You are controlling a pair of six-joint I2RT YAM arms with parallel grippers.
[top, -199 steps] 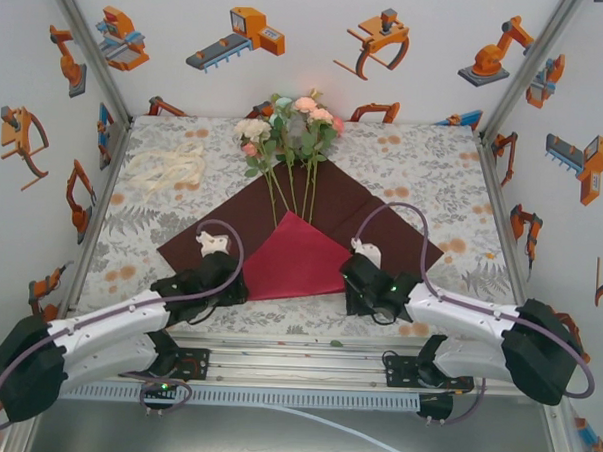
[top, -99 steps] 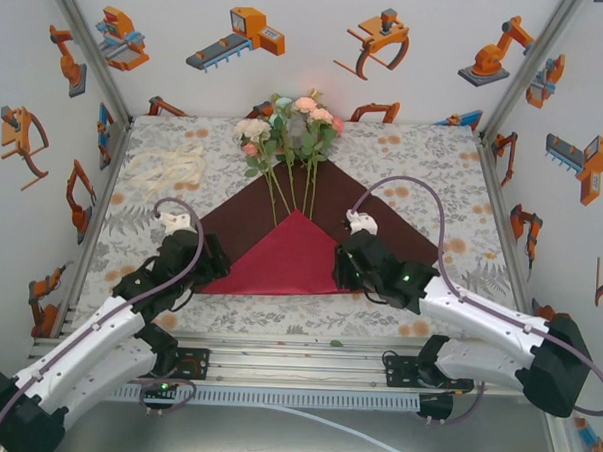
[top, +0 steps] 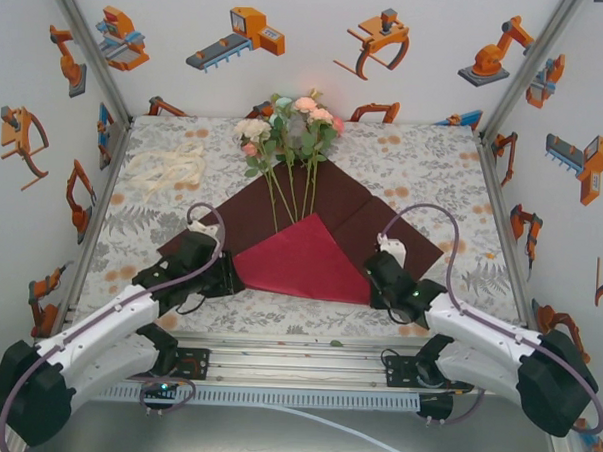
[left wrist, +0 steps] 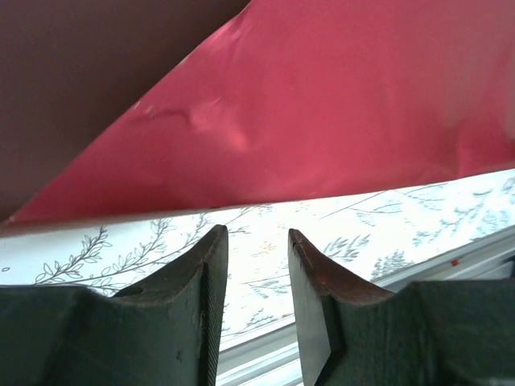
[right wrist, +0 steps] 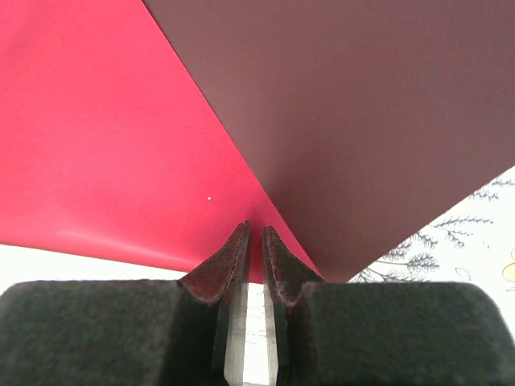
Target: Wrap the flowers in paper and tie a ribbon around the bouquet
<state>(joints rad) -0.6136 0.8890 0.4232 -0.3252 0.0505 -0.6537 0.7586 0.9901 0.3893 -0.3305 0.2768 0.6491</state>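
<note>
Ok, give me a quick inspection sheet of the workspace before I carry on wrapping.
Surface: floral tablecloth, lying flat.
Job's things: flowers at the far middle, stems on the paper; its near corner folded back into a brighter red flap; ribbon loose at far left.
Clutter: nothing seen.
Tools: left tool open, just short of the flap's edge; right tool jaws nearly together at the flap's right corner, grip unclear.
Cables: purple-grey cables loop over both wrists, off the flowers.
Surroundings: white walls with orange robot pictures.
</note>
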